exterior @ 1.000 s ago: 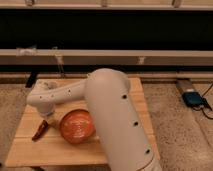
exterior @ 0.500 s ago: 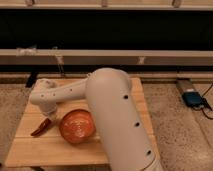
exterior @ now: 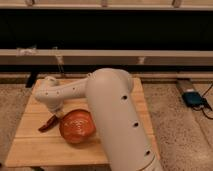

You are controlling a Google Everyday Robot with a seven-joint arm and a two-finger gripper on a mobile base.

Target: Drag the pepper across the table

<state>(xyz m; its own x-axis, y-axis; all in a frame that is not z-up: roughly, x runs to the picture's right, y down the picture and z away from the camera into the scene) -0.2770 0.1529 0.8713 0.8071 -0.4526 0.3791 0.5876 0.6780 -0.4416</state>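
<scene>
My 2-finger pincer [exterior: 57,113] hangs at the end of my bulky white arm [exterior: 107,110], low over the left part of the small rectangular table [exterior: 35,150] of light butcher-block wood. Its fingers are closed, and the tip sits right at the upper end of the small, slender, curved dark-red pepper [exterior: 48,124]. Whether I am pinching it or only pressing on it, I cannot tell. The pepper lies on the wood just beside the round, glossy orange-red bowl [exterior: 77,126], which is to its right.

I see 3 risks. A drag toward the bowl would shove the bowl along or jam the pepper against it. Because I touch only 1 end, the curved pepper may pivot and slip free. A drag leftward could carry it over the table's edge.
</scene>
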